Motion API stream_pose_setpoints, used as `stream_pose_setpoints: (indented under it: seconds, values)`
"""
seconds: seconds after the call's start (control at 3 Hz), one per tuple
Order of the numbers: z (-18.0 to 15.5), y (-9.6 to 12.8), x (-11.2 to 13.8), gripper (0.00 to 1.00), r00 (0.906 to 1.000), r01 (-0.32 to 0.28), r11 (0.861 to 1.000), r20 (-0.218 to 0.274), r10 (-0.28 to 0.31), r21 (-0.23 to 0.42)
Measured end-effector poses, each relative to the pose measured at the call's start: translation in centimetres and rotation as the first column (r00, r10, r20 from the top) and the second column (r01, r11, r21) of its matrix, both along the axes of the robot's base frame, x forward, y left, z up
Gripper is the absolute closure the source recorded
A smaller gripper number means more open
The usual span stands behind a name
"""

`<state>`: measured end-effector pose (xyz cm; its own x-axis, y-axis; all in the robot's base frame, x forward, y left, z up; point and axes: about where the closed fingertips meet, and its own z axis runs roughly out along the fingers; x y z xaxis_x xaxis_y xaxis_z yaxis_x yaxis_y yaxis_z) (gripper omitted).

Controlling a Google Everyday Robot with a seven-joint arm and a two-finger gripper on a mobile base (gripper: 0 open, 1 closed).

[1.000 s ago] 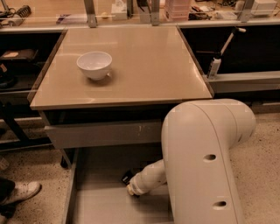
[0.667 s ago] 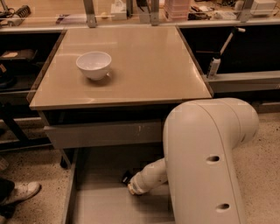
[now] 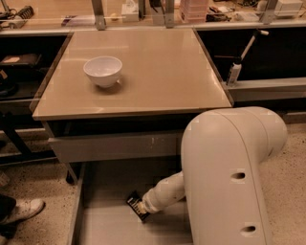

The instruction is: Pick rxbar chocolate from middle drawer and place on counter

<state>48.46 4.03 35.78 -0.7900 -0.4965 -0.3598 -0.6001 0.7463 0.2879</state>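
Observation:
The middle drawer (image 3: 103, 225) is pulled open below the counter (image 3: 158, 67), its grey floor bare. My white arm reaches down into it from the right. The gripper (image 3: 142, 209) is at the arm's tip, low over the drawer floor near the middle. A small black bar with white lettering, the rxbar chocolate (image 3: 134, 201), shows right at the gripper's tip. It is tilted, and I cannot see whether it rests on the floor or is held. The arm's big housing hides the drawer's right part.
A white bowl (image 3: 103, 71) stands on the counter's left half. A grey drawer front (image 3: 114, 146) sits just under the counter. A cluttered bench (image 3: 143, 12) runs behind. A person's white shoe (image 3: 21, 210) is on the floor at left.
The arm's tip has barely moved in the drawer, and more of the black bar shows at its end. The bowl has not moved.

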Motion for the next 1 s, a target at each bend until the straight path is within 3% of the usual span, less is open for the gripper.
stream_pose_setpoints:
  seconds: [1.0]
  values:
    - [3.1, 0.2, -0.2, 1.0, 0.9998, 0.012, 1.0, 0.018, -0.012, 0.025]
